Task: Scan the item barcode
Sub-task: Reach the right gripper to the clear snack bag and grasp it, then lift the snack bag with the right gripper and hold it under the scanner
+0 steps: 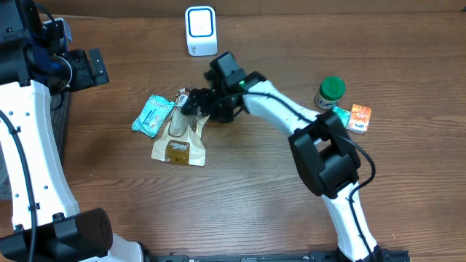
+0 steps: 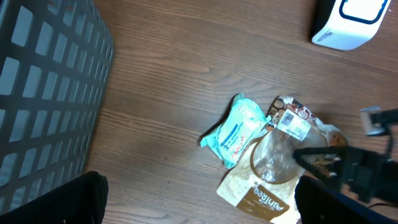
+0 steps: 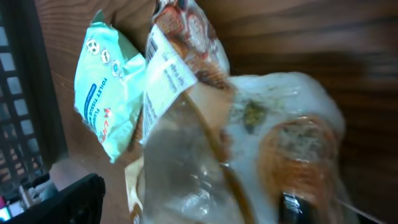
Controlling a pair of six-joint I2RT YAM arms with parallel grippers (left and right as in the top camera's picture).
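Brown-and-clear snack bag (image 1: 182,144) under the right pincer (image 1: 193,108), not yet lifted; no scan begun.

The bag lies flat on the counter (image 1: 247,211), its upper end with the white barcode label (image 3: 165,71) right beneath that pincer. Crumpled film fills the wrist view, and the jaws are spread, not yet pinching the bag. A teal tissue pack (image 1: 151,115) sits just beside the bag, on the side away from the reaching arm. The white scanner (image 1: 201,30) stands well beyond the pincer, apart from the bag. The left pincer (image 2: 199,194) hangs spread wide and empty, off past the tissue pack near a dark basket (image 2: 43,81). By my reading nearly everything remains: a sure grip, the lift, the carry to the scanner, and turning the label toward it.
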